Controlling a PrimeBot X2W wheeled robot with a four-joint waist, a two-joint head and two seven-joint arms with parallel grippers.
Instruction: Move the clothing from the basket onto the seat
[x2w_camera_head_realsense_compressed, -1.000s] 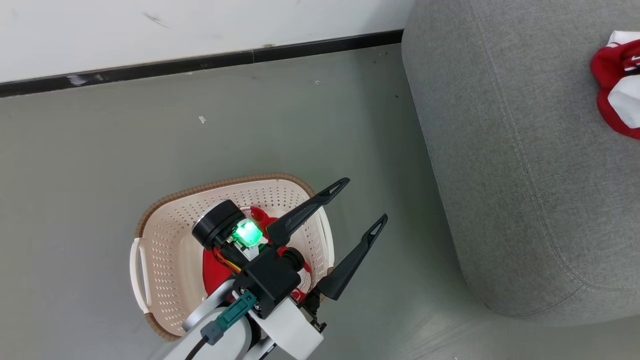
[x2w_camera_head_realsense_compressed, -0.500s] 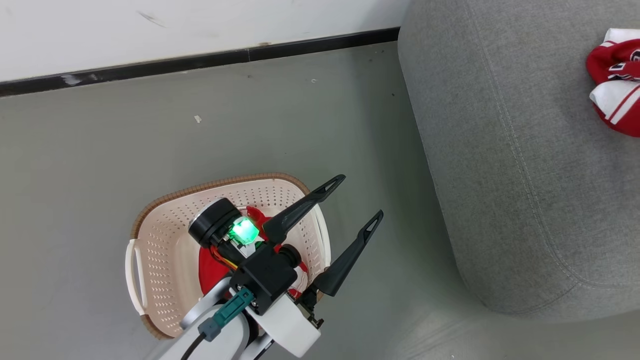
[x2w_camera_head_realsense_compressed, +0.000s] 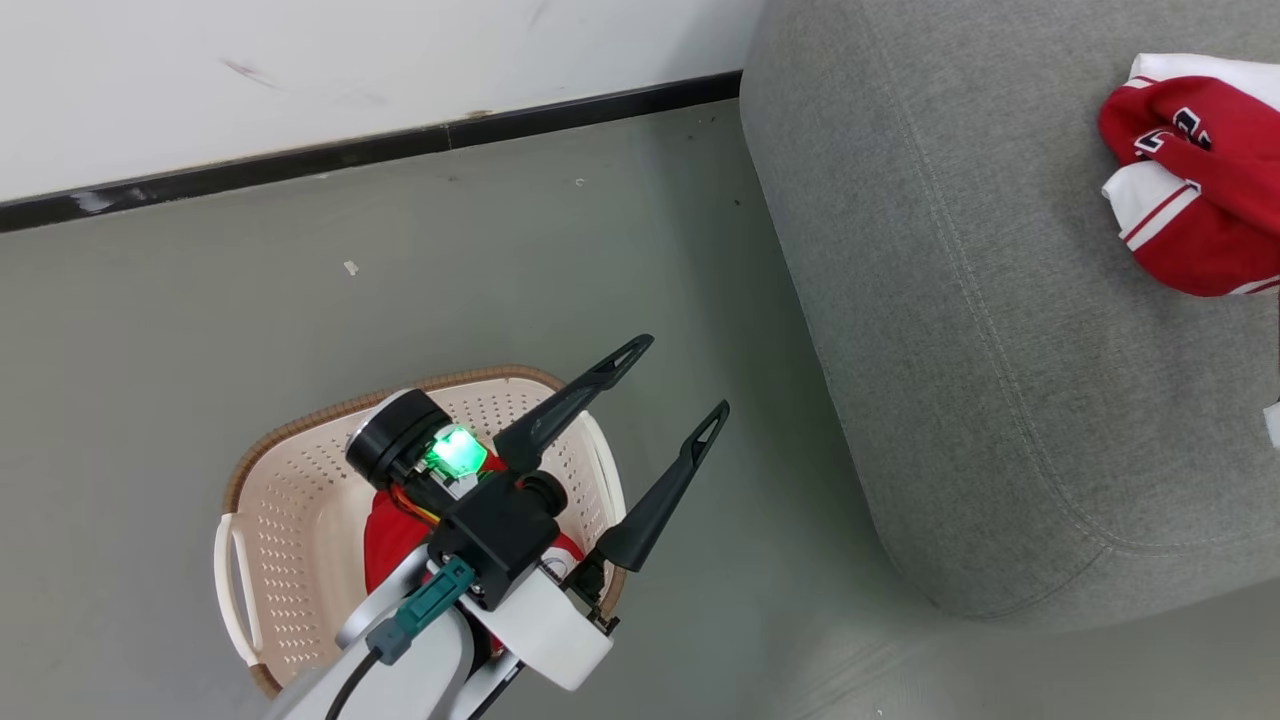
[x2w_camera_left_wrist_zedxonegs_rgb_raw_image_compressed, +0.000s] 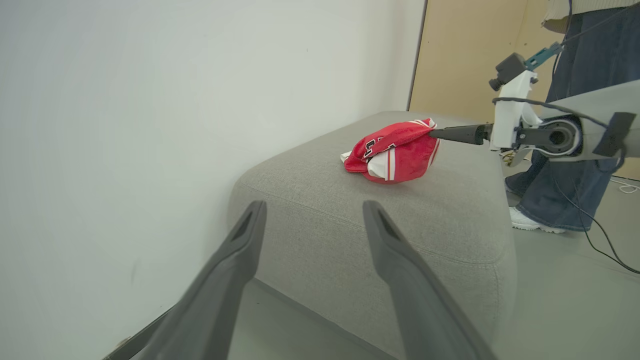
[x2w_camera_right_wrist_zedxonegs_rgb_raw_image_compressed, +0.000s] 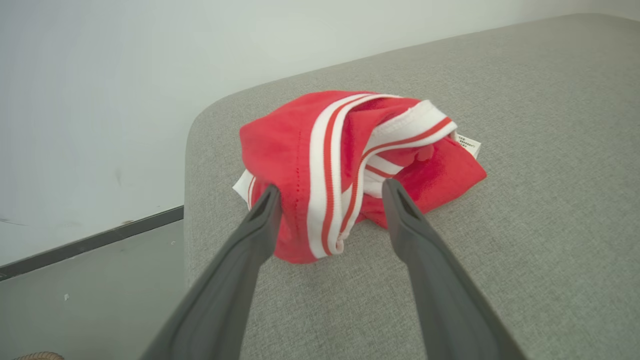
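One red garment with white stripes lies bunched on the grey seat, near its far edge. My right gripper is open, its fingertips on either side of that garment's near end. In the left wrist view the right gripper touches the bundle from the right. The second red garment lies in the cream perforated basket on the floor, mostly hidden under my left arm. My left gripper hangs open and empty above the basket's right rim, fingers aimed at the seat.
The basket stands on grey floor left of the seat, with a white wall and black skirting behind. A person's legs in dark trousers and white shoes stand beyond the seat, beside a trailing cable. A tan panel rises behind.
The head camera has swung, shifting the whole picture left and bringing more of the seat's garment into view. That garment's folds look rearranged. The left gripper stays open over the basket.
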